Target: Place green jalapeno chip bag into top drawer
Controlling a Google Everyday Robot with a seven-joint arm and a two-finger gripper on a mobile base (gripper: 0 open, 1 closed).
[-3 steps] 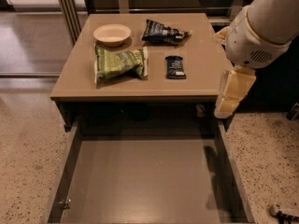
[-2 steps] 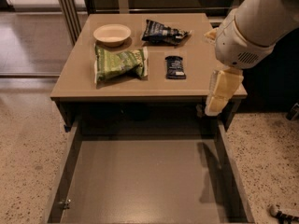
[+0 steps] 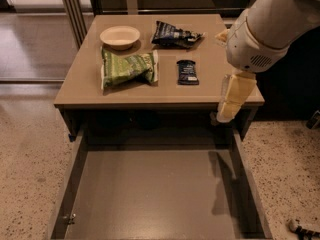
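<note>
The green jalapeno chip bag [image 3: 128, 68] lies flat on the tan table [image 3: 80, 86], left of centre, just in front of a bowl. The top drawer [image 3: 150, 194] is pulled fully out below the table's front edge, and nothing lies on its grey-brown bottom. My gripper [image 3: 224, 115] hangs from the white arm at the table's front right corner, pointing down over the drawer's back right part. It is well to the right of the green bag and holds nothing that I can see.
A cream bowl [image 3: 120, 36] stands at the table's back left. A dark blue-black chip bag [image 3: 175, 34] lies at the back centre. A small dark bar wrapper [image 3: 187, 72] lies between the green bag and my gripper. Speckled floor surrounds the drawer.
My arm and gripper have shifted a little to the left along the table's front right edge. The objects on the table have not moved.
</note>
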